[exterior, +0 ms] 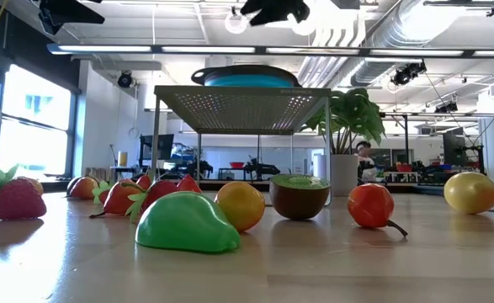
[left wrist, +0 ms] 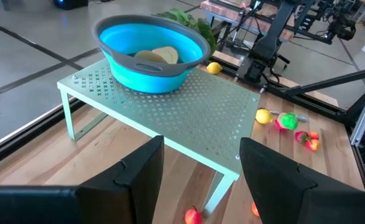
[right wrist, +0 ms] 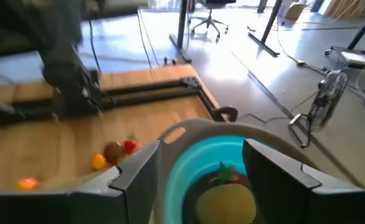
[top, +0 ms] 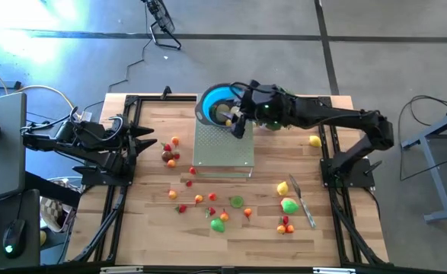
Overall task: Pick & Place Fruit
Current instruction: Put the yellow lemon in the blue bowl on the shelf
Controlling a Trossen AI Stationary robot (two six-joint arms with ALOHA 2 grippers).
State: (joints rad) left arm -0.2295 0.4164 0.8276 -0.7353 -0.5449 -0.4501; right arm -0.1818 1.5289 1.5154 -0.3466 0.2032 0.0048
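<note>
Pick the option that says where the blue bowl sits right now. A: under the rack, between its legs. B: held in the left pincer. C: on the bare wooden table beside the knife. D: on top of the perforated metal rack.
D: the blue bowl rests on the perforated metal rack, raised above the wooden table.

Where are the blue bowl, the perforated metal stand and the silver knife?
blue bowl (left wrist: 146,73): left wrist view, outer wall.
perforated metal stand (left wrist: 194,118): left wrist view, bare top surface.
silver knife (top: 303,204): high view, middle of its length.

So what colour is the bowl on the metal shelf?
Blue with a grey rim; the bowl shows best in the left wrist view.
</note>
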